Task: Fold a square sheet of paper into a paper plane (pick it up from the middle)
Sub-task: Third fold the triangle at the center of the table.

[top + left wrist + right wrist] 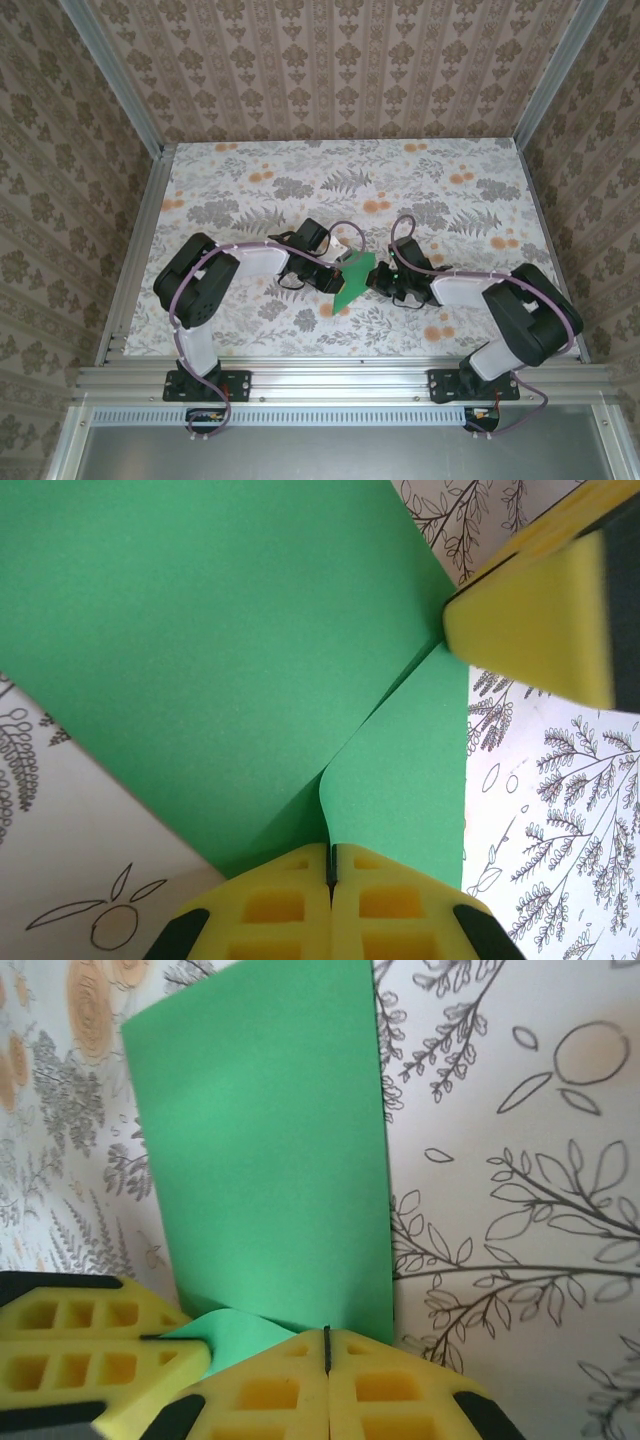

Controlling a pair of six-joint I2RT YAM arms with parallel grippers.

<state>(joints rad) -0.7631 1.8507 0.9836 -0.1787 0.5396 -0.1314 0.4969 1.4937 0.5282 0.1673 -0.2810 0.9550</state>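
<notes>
The square sheet of paper (353, 282), bright green, hangs bent and partly folded between my two grippers near the table's middle front. My left gripper (338, 277) is shut on its left edge. In the left wrist view the yellow jaws of the left gripper (332, 868) pinch the paper (220, 650) where two green layers overlap. My right gripper (381, 281) is shut on the opposite edge. Through the right wrist camera the right gripper (327, 1348) clamps the paper (260, 1150), which stretches flat away from it. The left gripper's fingers (90, 1355) hold a curled corner beside it.
The floral-patterned tabletop (300, 180) spreads behind and to both sides of the grippers. Aluminium frame rails (135, 250) and patterned walls (330, 70) bound the table on the left, right and back. The two grippers stand very close together, fingertips a little apart.
</notes>
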